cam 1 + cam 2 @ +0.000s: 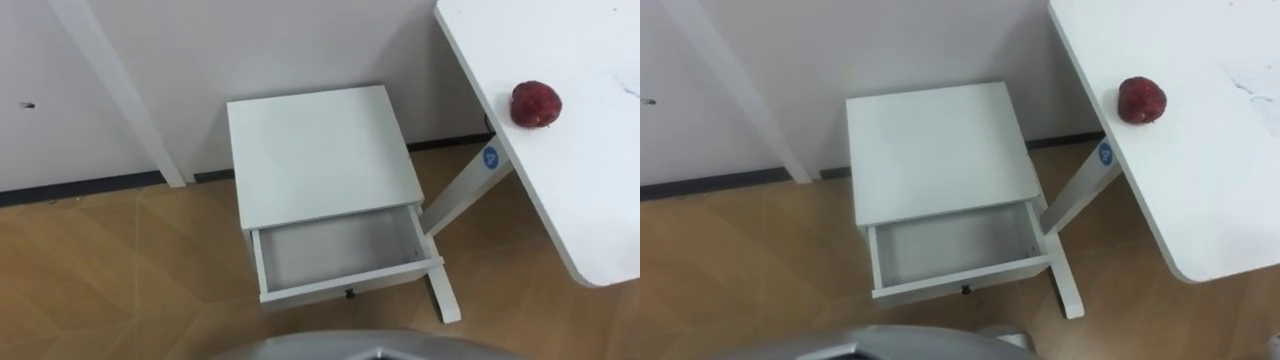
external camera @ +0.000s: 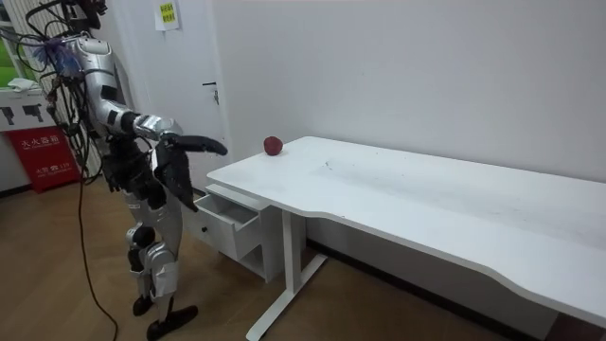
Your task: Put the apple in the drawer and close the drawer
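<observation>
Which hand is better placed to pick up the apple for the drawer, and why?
Probably the right hand: the apple lies on the desk on the robot's right, and that hand is held out toward it. The open drawer is straight ahead.

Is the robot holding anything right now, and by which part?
Nothing is held. The apple lies untouched on the white desk; the right hand reaches forward, fingers straight and empty, and the left hand hangs lower, also empty.
</observation>
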You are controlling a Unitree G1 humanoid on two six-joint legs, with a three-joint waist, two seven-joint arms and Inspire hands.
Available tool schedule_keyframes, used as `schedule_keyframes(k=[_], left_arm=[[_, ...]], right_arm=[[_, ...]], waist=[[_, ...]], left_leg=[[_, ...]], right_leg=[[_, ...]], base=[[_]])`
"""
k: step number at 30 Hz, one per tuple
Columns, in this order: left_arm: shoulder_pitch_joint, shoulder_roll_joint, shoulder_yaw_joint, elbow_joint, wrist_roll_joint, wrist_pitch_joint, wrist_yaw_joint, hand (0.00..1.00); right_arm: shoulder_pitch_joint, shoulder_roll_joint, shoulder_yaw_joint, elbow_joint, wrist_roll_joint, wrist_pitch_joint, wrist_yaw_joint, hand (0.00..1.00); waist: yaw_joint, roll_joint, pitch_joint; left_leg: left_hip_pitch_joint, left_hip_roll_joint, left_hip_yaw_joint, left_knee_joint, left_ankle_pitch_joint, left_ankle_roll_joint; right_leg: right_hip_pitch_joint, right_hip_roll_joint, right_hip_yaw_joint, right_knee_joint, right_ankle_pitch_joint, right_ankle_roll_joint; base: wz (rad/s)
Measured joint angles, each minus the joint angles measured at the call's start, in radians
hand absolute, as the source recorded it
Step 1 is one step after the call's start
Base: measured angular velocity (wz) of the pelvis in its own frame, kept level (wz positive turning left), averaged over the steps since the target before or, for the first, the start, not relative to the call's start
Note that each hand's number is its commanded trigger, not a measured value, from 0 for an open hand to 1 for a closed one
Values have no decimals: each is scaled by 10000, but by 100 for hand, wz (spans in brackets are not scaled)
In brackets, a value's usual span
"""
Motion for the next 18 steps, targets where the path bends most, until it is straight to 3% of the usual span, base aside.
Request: schedule_keyframes(k=[3, 8, 15, 18], left_arm=[[-12, -28, -117, 0, 203, -46, -32, 0], [-200, -29, -991, -5, 201, -96, -28, 0], [-219, -28, -1403, -140, 204, -119, -415, 0], [-249, -11, -1465, -151, 215, -119, -416, 0]], right_arm=[[-7, -85, 368, -1072, -1031, -72, -220, 0], [-44, -127, 1334, -1843, -2646, -60, -148, 0], [-72, -153, 2489, -2150, -3913, 141, 1053, 0], [-79, -273, 3041, -2534, -4301, 316, 1393, 0]], waist=[[29, 31, -2], [301, 31, 17], [643, 37, 108], [751, 48, 107]], left_leg=[[-11, -7, 25, -63, 18, -21], [-30, -37, 33, -53, 29, -31], [-127, -8, -33, -43, 29, -30], [-207, 1, -29, -17, 32, -35]], right_leg=[[-54, 8, 12, -1, 0, -1], [-142, 16, 23, -9, 1, -1], [-217, 3, 7, -6, 0, 0], [-300, 8, -16, -7, 0, 0]], base=[[-1], [-1], [3], [0]])
